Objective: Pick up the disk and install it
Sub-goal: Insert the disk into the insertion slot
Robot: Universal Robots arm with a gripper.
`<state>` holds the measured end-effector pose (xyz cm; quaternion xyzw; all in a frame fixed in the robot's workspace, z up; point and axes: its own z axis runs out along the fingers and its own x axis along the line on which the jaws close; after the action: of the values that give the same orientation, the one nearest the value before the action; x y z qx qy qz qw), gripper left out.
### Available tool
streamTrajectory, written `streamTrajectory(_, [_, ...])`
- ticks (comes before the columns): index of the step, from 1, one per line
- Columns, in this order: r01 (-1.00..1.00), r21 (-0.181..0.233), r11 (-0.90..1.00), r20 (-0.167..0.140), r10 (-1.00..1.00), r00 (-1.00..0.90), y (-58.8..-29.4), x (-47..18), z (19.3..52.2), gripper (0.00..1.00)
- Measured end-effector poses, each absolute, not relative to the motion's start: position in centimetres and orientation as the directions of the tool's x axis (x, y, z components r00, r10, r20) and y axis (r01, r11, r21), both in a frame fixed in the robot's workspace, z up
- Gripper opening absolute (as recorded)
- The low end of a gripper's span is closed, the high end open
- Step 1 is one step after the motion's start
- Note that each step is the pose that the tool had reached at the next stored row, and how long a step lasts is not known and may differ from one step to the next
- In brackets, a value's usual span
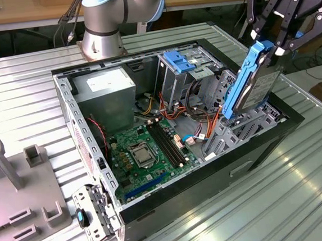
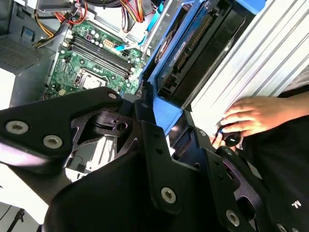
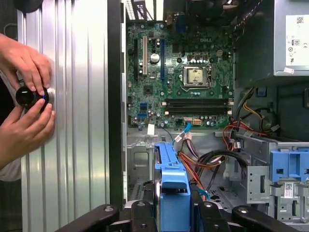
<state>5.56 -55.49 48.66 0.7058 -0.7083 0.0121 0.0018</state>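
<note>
The disk (image 1: 252, 84), a dark-grey drive in a bright blue carrier, hangs tilted on edge above the grey drive bay (image 1: 246, 127) at the open computer case's corner on the exterior view's right. My black gripper (image 1: 270, 46) is shut on the disk's upper end. The lower end of the disk is close over the bay; whether it touches cannot be told. In the first wrist view the blue carrier (image 3: 173, 193) runs out from between my fingers (image 3: 140, 215) toward the bay. The second wrist view shows the disk (image 2: 193, 53) beyond my gripper (image 2: 161, 121).
The open case (image 1: 212, 186) holds a green motherboard (image 1: 146, 150), a power supply (image 1: 105, 91), loose cables (image 1: 198, 131) and a lighter-blue latch plate (image 1: 178, 61). A person's hands (image 3: 24, 96) hold a black knob on the ribbed table beside the case. A grey fixture (image 1: 20, 189) sits at the exterior view's left.
</note>
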Motion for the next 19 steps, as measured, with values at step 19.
streamTrajectory(19, [-1.0, -0.015, 0.002, 0.019, -1.0, -0.003, -55.5, 6.8, 46.9, 0.37])
